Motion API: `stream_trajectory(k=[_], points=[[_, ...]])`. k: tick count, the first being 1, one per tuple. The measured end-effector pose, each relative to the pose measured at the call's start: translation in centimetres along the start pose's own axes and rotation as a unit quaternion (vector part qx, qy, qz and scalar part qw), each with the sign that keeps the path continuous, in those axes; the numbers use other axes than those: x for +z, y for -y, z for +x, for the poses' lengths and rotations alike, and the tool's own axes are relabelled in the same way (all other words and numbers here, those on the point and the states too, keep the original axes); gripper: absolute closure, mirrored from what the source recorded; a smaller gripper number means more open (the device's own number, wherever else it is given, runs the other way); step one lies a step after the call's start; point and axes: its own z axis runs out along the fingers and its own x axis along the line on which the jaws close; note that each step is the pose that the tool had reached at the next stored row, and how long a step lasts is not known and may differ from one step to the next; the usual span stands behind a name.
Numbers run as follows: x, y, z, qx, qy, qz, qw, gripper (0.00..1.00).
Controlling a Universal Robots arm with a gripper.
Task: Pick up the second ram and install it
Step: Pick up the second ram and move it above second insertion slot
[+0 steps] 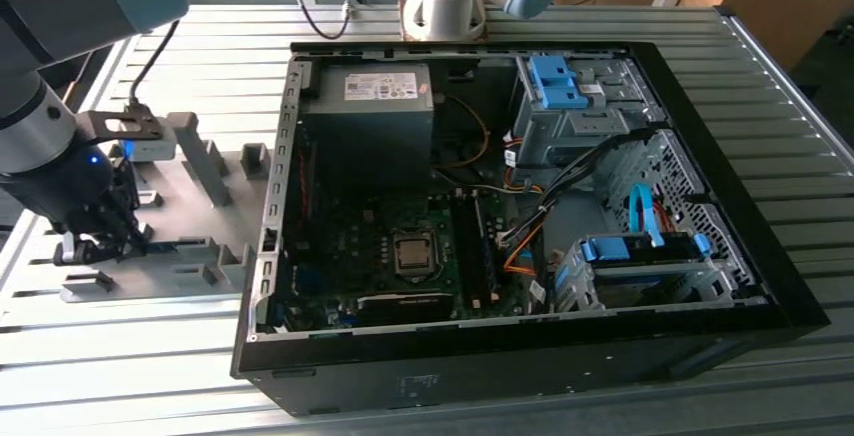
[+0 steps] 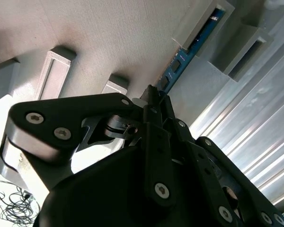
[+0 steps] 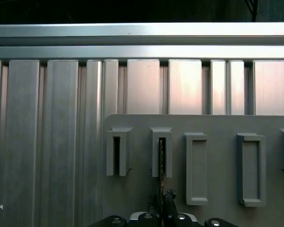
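Second ram (image 2: pixel 177 64): slim blue-green board, dark chips, standing on edge in grey fixture slot (image 2: pixel 199 33).

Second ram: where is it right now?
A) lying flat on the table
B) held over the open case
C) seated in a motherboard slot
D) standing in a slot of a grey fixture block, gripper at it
D: in the first wrist view the second ram stands on edge in a slot of the grey fixture block, with the gripper right at it.
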Motion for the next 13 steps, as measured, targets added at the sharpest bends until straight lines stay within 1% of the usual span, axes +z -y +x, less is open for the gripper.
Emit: stream_trajectory(k=[2,4,13], points=[[0.02,0.04,0.00,0.000,0.0000,0.0001,1.0000,0.81],[0.05,0.08,0.00,0.000,0.0000,0.0000,1.0000,0.86],[0.07,0.09,0.00,0.000,0.0000,0.0000,1.0000,0.86]])
